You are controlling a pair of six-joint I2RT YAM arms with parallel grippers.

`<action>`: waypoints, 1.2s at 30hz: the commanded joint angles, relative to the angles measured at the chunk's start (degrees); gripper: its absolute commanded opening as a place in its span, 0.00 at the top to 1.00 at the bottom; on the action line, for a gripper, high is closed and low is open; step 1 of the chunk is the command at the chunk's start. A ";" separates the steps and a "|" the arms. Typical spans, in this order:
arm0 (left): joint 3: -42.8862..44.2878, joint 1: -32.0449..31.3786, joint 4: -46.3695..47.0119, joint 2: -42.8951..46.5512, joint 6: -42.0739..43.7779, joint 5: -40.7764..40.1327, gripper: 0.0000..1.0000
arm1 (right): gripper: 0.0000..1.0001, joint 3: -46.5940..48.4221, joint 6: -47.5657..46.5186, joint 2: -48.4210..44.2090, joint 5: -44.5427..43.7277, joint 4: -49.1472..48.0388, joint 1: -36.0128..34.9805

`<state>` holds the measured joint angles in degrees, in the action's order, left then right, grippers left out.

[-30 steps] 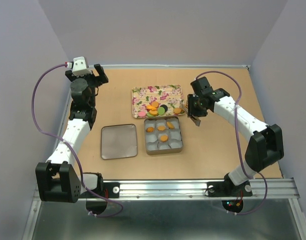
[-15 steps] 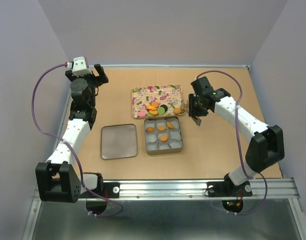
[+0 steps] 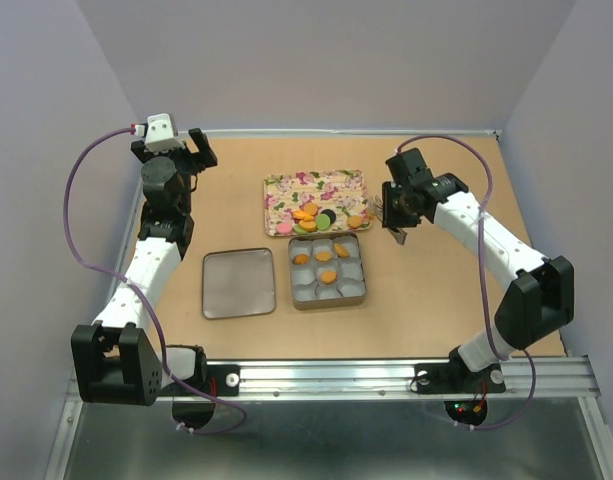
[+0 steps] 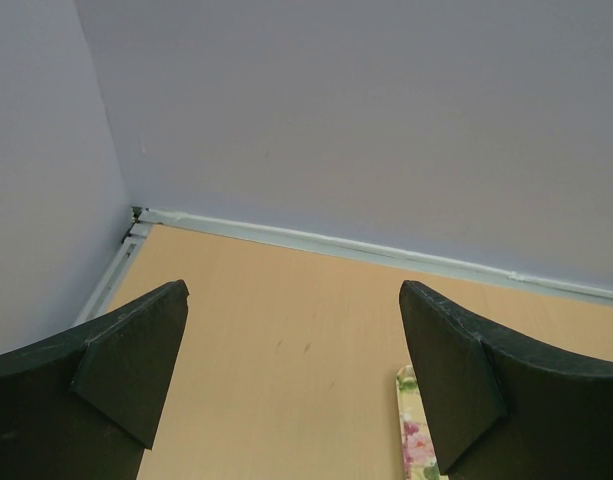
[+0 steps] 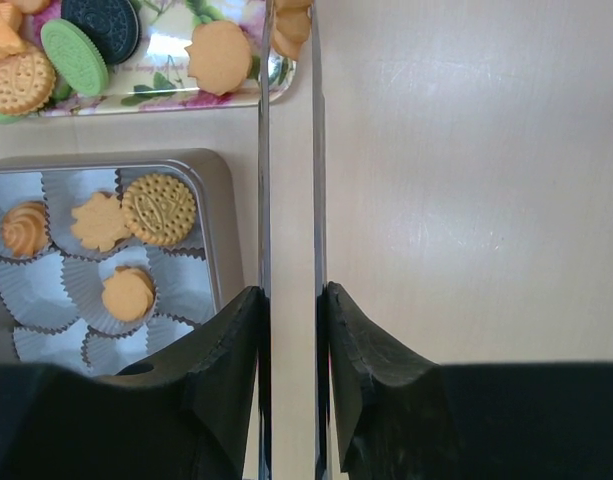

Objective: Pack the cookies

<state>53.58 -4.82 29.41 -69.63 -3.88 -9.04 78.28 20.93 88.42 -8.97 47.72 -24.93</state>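
Round flat cookies point(image 3: 314, 217), mostly orange, are heaped on a floral rectangular tray point(image 3: 286, 185); several are seated in white paper cups point(image 5: 46, 290) of a silver square tin point(image 3: 358, 292). The left gripper point(image 4: 291, 380) is held wide open and empty. The thin blades of the tongs held in the right gripper point(image 5: 290, 60) are drawn almost together beside an orange cookie point(image 5: 291, 25) at the tray's edge; whether it is gripped cannot be told.

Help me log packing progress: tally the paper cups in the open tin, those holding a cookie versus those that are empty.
Empty white paper cups in the square metal tin: 5
Cups holding an orange cookie: 4
Total: 9 cups
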 commanded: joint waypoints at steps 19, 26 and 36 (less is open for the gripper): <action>1.61 -0.28 2.06 0.19 0.01 0.95 0.01 | 0.77 9.08 -6.25 -13.97 24.52 5.19 -0.12; 1.70 -0.37 1.79 -0.42 -0.16 1.21 0.01 | 0.77 0.22 -3.53 -22.22 29.36 7.29 -0.21; 1.61 -0.63 1.70 -0.95 -0.08 1.13 0.01 | 0.78 -11.48 -0.19 -32.08 30.24 11.69 -0.21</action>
<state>53.58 -4.93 28.93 -70.87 -3.92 -8.10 69.28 18.79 59.24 19.09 58.74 -24.93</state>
